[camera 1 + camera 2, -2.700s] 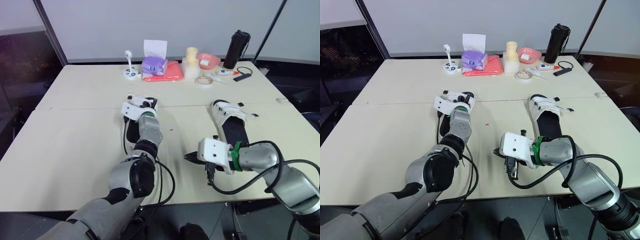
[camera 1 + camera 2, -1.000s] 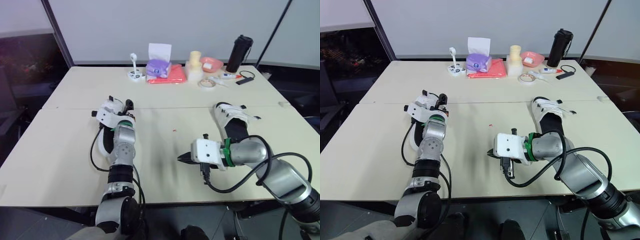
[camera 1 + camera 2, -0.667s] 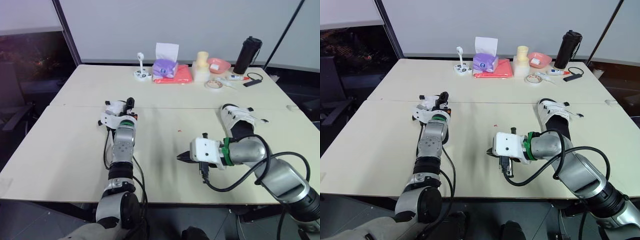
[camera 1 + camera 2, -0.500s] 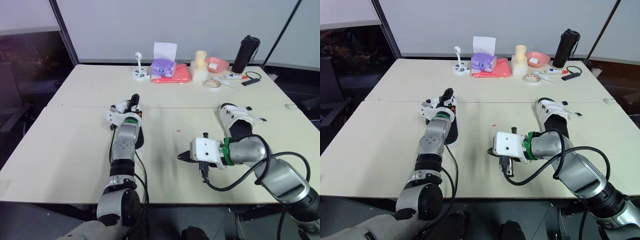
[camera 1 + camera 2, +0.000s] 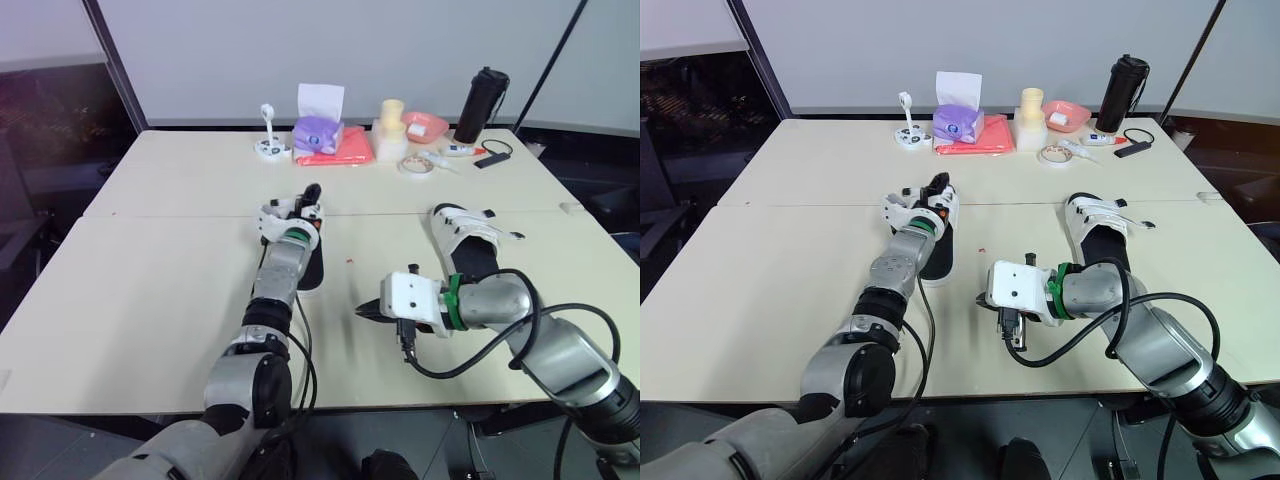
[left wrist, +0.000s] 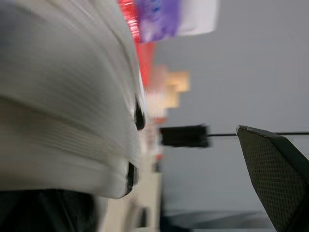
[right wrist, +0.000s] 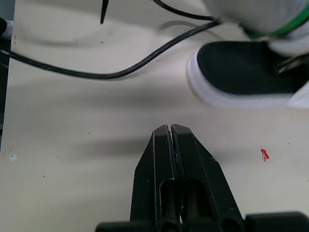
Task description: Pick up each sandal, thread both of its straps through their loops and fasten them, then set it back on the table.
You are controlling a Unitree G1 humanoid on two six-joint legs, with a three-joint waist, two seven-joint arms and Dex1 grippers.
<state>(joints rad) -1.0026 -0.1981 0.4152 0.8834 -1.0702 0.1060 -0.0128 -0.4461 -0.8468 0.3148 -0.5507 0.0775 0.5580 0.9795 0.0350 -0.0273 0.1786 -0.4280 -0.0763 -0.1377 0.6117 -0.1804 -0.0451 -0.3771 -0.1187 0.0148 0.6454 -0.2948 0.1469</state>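
White-strapped with a black footbed, the nearer sandal [image 5: 938,258] lies on the tabletop [image 5: 770,270] left of centre. Its strapped end sits under the left gripper [image 5: 936,190], which is right at those straps. The left wrist view has white strap material close against the camera; whether that gripper has hold of it I cannot tell. The second sandal [image 5: 1098,238] lies well apart on the right side, with one strap end sticking out sideways. The right gripper [image 7: 170,129] hovers low over bare tabletop between the two, fully closed and empty, pointing toward the first sandal's near end.

The step in hand looks like getting this first sandal up and steadied. To do it well, the left gripper should take the sole's rim rather than the straps, so both straps and their loops are free to work on. The right gripper must open before it comes in, then pinch a strap near its tip and feed it straight through its loop. A black cable [image 7: 120,73] trails beside the sandal and could snag.
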